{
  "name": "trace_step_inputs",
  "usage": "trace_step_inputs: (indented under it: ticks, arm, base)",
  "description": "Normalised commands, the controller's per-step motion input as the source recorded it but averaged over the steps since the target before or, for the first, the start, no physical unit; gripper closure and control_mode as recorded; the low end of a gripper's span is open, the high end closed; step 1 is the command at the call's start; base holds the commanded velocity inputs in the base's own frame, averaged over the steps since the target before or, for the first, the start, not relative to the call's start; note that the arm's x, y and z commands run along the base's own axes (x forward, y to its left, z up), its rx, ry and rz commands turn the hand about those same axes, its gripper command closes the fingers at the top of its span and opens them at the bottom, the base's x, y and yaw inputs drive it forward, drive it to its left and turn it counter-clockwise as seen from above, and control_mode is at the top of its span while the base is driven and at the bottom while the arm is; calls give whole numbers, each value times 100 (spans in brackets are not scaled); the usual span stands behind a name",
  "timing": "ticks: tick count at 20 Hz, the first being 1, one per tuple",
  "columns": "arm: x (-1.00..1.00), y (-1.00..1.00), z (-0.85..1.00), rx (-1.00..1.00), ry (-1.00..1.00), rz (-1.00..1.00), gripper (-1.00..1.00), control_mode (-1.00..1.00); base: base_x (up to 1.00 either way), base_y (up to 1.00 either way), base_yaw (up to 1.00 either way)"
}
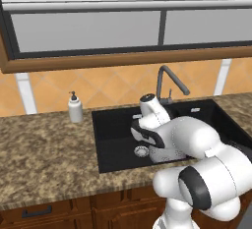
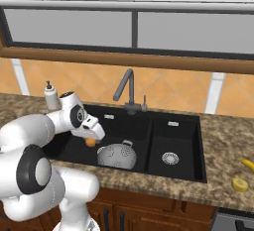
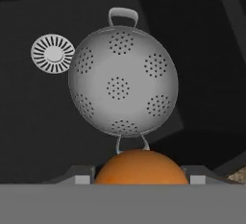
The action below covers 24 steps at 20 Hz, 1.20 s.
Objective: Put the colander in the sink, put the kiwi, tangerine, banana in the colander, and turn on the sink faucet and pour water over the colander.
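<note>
While tangerine (image 3: 140,166) held above colander (image 3: 122,84) | drain (image 3: 53,53) beside | banana (image 2: 247,164) on counter (image 2: 225,141)

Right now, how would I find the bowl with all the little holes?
Look in the black sink under the window, in its bigger left basin. The colander sits there: a round grey metal bowl with dotted holes and small handles, far bigger than the flat drain beside it.

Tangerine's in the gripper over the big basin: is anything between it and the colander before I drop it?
Nothing visible. The gripper holds the tangerine over the large basin of the sink. The colander sits open and empty in that basin beside the drain, with bare black sink floor around it.
</note>
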Motion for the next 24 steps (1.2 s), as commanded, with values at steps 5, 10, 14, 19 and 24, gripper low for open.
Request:
trace_step_inputs:
  ticks: [5, 10, 14, 19, 24]
  arm:
    - [-12, -36, -29, -1, -5, 10, 100, -100]
    - [2, -40, -35, 1, 3, 10, 100, -100]
    - [15, -24, -32, 0, 2, 12, 100, -100]
    - [26, -2, -22, 0, 0, 14, 100, -100]
    - [7, -4, -34, 0, 0, 13, 100, -100]
  base:
    - [0, 0, 0]
    - [0, 0, 0]
    - [0, 0, 0]
    - [0, 0, 0]
    - [0, 0, 0]
